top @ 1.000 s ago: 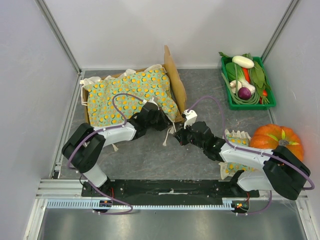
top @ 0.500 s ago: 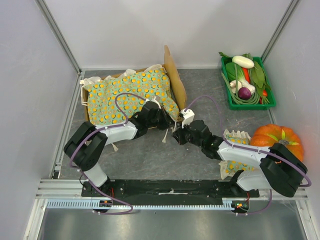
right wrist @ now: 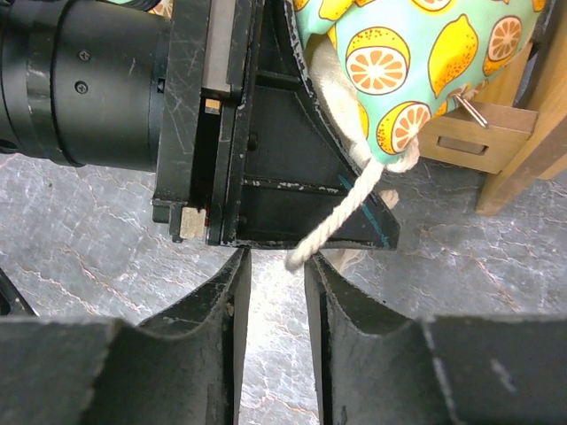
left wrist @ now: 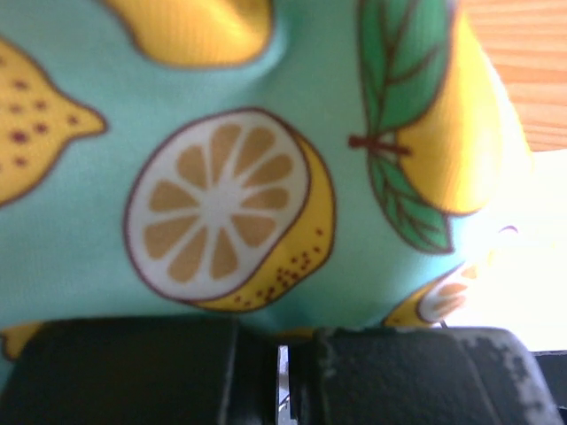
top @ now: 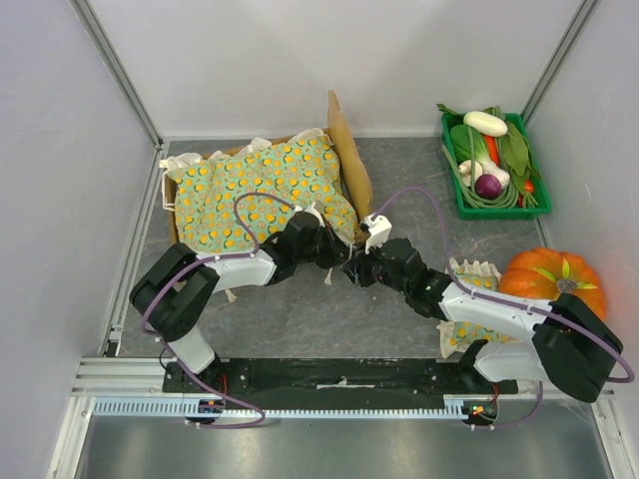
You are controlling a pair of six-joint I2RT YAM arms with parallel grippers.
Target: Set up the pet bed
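right gripper (top: 353, 271) has edged in beside the left gripper (top: 335, 257), jaws now parted, empty; left pinches the blanket (top: 260, 185), draped over the bed (top: 349, 165) at back left; pillow (top: 471, 274) unplaced.

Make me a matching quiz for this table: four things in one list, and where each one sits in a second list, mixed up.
Things:
1. round orange pumpkin
2. green plastic tray of vegetables
3. lemon-print turquoise blanket
4. light-wood pet bed

Places:
A. far right corner
B. spread over the bed
C. far left half of the table, headboard upright
D. near right side

Pairs: 1-D, 2-A, 3-B, 4-C
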